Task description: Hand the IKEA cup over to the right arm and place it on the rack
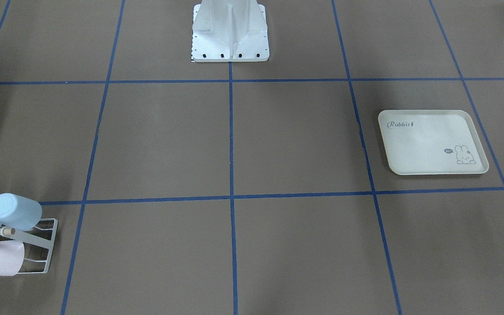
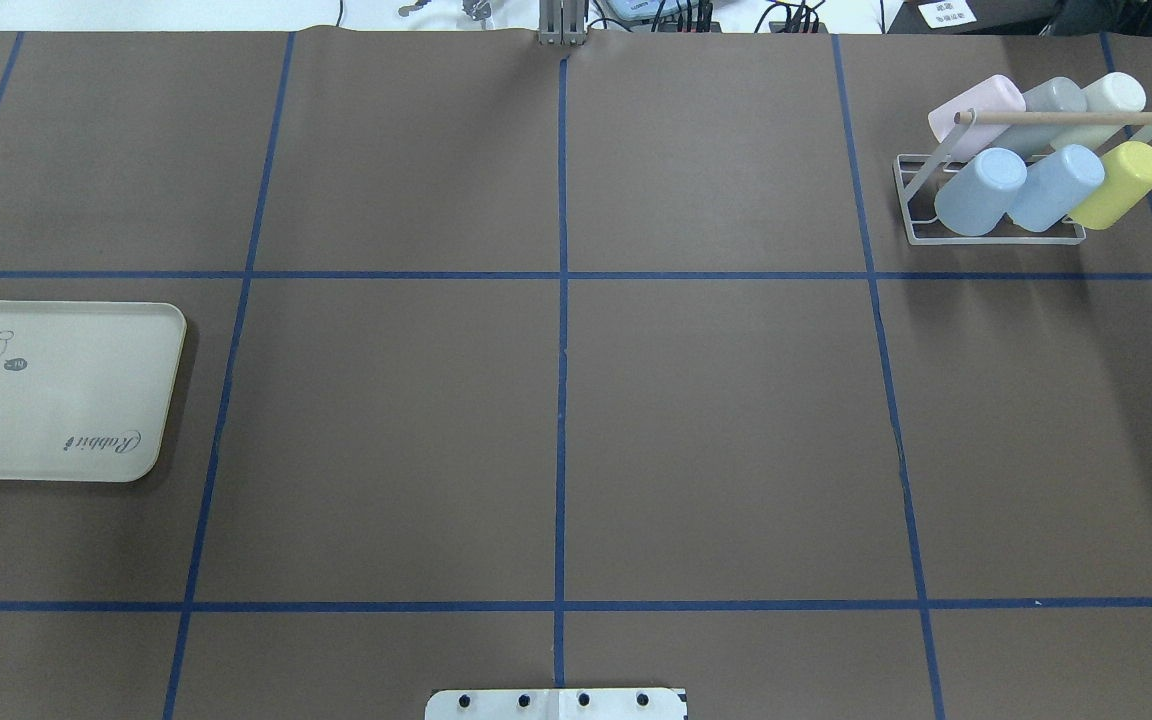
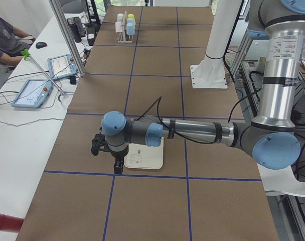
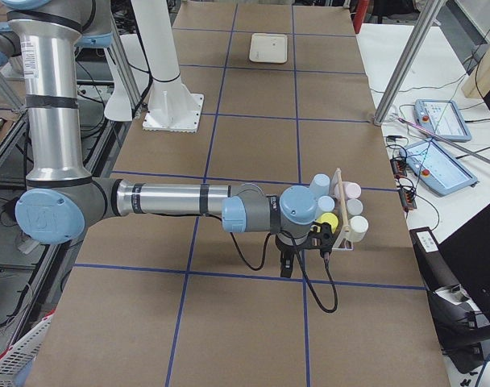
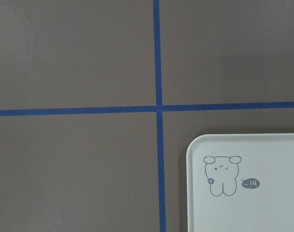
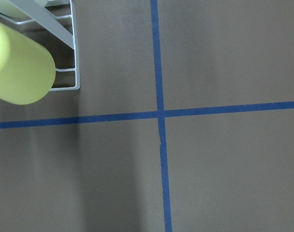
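While six cups (image 2: 1054,187) lean on the rack (image 2: 911,205) at the far right corner of the bench (image 2: 726,440), our right gripper (image 4: 285,264) hangs beside it and our left gripper (image 3: 117,165) by a corner of the tray (image 2: 56,420) at the left edge; we cannot tell either pincer's state.

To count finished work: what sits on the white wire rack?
Six tilted cups: pink cup, grey cup, cream cup, two blue cups, yellow cup. They cover the prongs of the rack.

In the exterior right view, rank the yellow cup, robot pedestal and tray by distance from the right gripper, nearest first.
1. Yellow cup, just beside the right gripper.
2. Pedestal, mid-table on the robot's side.
3. Tray, at the far end.
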Controlling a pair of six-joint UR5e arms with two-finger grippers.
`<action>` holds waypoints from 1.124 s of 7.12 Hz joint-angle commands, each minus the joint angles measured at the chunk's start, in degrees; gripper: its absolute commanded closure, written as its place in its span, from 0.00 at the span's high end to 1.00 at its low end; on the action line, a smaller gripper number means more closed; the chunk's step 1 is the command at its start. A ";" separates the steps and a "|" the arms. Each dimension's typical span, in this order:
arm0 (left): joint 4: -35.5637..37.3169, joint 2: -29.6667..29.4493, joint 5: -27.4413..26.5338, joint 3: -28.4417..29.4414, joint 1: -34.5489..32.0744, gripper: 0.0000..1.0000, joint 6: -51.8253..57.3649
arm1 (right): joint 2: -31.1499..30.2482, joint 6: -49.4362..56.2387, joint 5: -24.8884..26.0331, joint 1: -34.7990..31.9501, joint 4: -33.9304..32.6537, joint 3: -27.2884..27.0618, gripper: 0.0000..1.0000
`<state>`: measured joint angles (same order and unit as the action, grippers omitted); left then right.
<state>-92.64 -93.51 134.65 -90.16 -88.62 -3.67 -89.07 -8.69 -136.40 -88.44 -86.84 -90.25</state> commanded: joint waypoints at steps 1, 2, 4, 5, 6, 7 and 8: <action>0.00 -0.70 0.00 0.86 -0.06 1.00 0.07 | 0.03 -0.01 -0.01 0.03 0.00 -0.10 1.00; 0.00 -0.70 0.00 0.86 0.02 1.00 0.07 | 0.21 -0.01 -0.01 0.03 0.09 -0.10 1.00; 0.00 -0.62 0.08 0.78 -0.06 1.00 0.07 | 0.56 -0.10 0.08 0.03 0.09 -0.01 1.00; 0.00 -0.62 0.08 0.86 -0.06 1.00 0.07 | 0.65 -0.10 0.08 0.03 0.09 -0.01 1.00; 0.00 -0.62 0.08 0.86 -0.06 1.00 0.07 | 0.56 -0.10 0.08 0.03 0.09 -0.10 1.00; 0.00 -0.62 0.08 0.86 -0.06 1.00 0.07 | 0.65 -0.10 0.08 0.03 0.09 -0.10 1.00; 0.00 -0.62 0.08 0.86 -0.06 1.00 0.07 | 0.65 -0.10 0.08 0.03 0.09 -0.10 1.00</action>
<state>-92.64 -94.13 134.74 -89.30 -88.68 -3.61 -88.45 -8.79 -136.32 -88.42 -86.75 -90.34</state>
